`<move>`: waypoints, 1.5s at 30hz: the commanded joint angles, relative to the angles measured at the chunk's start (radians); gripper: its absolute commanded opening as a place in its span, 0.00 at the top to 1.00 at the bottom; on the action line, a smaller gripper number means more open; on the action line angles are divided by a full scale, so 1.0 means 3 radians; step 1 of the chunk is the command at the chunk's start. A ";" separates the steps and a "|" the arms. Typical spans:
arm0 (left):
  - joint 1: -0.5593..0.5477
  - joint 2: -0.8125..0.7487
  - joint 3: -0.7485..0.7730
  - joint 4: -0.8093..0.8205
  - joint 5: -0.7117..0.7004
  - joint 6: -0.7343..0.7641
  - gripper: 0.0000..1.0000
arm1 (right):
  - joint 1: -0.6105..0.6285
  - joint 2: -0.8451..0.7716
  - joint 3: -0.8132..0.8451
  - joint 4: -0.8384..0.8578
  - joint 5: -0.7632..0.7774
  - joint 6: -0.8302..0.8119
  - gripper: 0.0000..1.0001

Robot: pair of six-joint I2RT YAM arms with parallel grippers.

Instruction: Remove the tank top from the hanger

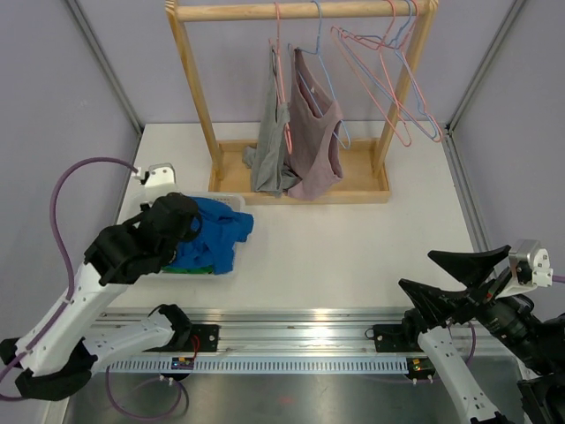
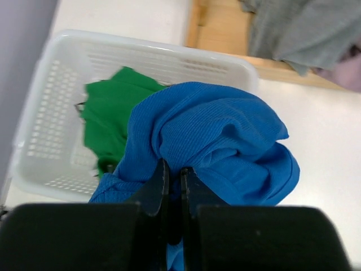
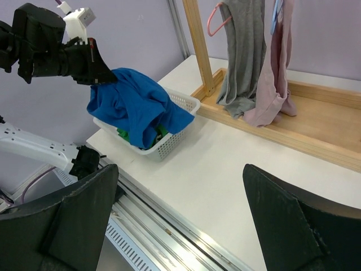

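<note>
My left gripper is shut on a bunched blue ribbed garment, pinching a fold between its fingers. It holds the garment over the right side of a white basket. On the wooden rack, a grey tank top hangs from a pink hanger. Beside it, a mauve tank top hangs from a blue hanger. My right gripper is wide open with nothing in it, high at the near right, far from the rack.
A green garment lies inside the basket. Several bare pink and blue hangers hang at the right end of the rack rail. The rack's wooden base tray sits at the back of the table.
</note>
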 commanded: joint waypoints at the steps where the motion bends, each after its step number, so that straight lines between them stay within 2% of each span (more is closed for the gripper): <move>1: 0.0542 0.0042 0.0021 0.0326 0.0149 0.0527 1.00 | -0.0013 0.0148 0.0021 0.0199 -0.0108 0.0063 0.01; 2: 0.0680 0.0077 -0.0009 0.0367 0.0211 0.0589 1.00 | -0.0013 0.0153 0.0016 0.0229 -0.0123 0.0079 0.00; 3: 0.0980 0.0103 -0.0045 0.0474 0.0303 0.0711 1.00 | -0.0013 0.0148 0.0001 0.0235 -0.0138 0.0089 0.01; 5: 0.1283 0.0185 -0.0198 0.0602 0.0681 0.0809 1.00 | -0.0013 0.0137 -0.0009 0.0260 -0.0143 0.0099 0.00; 6: 0.1573 0.0231 -0.0254 0.0729 0.0809 0.0860 1.00 | -0.0013 0.0132 -0.0040 0.0280 -0.0159 0.0109 0.01; 7: 0.1708 0.0292 -0.0311 0.0811 0.1139 0.0891 1.00 | -0.0013 0.0127 -0.0060 0.0296 -0.0169 0.0115 0.01; 9: 0.2049 0.0537 -0.0490 0.1010 0.1372 0.0911 1.00 | -0.0013 0.0132 -0.0137 0.0372 -0.0215 0.0171 0.01; 12: 0.2281 0.1028 -0.0653 0.1139 0.1546 0.0906 1.00 | -0.0013 0.0142 -0.0254 0.0480 -0.0312 0.0247 0.00; 15: 0.2338 0.1462 -0.0776 0.1211 0.1806 0.0911 1.00 | -0.0013 0.0148 -0.0367 0.0562 -0.0343 0.0268 0.01; 18: 0.2409 0.1622 -0.0802 0.1216 0.1971 0.0917 0.87 | -0.0008 0.0188 -0.0439 0.0628 -0.0312 0.0283 0.01; 19: 0.2420 0.1592 -0.0807 0.1226 0.1966 0.0912 0.72 | -0.0013 0.0239 -0.0449 0.0684 -0.0302 0.0334 0.01; 22: 0.2466 0.1326 -0.0863 0.1288 0.1945 0.0891 0.54 | -0.0013 0.0362 -0.0460 0.0741 -0.0236 0.0421 0.00; 23: 0.2476 0.1250 -0.0864 0.1293 0.1950 0.0871 0.42 | -0.0013 0.0469 -0.0424 0.0741 -0.0180 0.0472 0.00; 29: 0.2486 0.0804 -0.0864 0.1247 0.1920 0.0830 0.19 | -0.0013 0.0919 -0.0174 0.0802 -0.0159 0.0483 0.01; 30: 0.2486 0.0728 -0.0869 0.1242 0.1910 0.0830 0.10 | -0.0013 0.0980 -0.0143 0.0817 -0.0144 0.0478 0.00; 32: 0.2486 0.0478 -0.0864 0.1237 0.1889 0.0855 0.01 | -0.0013 0.1133 -0.0051 0.0858 -0.0088 0.0457 0.01; 34: 0.2486 0.0309 -0.0858 0.1262 0.1990 0.0931 0.01 | -0.0013 0.1251 0.0026 0.0843 -0.0021 0.0452 0.01; 38: 0.2481 -0.0370 -0.0884 0.1359 0.2303 0.1192 0.01 | -0.0008 0.1645 0.0261 0.0919 -0.0113 0.0462 0.00; 45: 0.2471 -0.1327 -0.1374 0.1707 0.2738 0.1203 0.01 | -0.0008 0.2284 0.0798 0.0879 0.0281 0.0268 0.02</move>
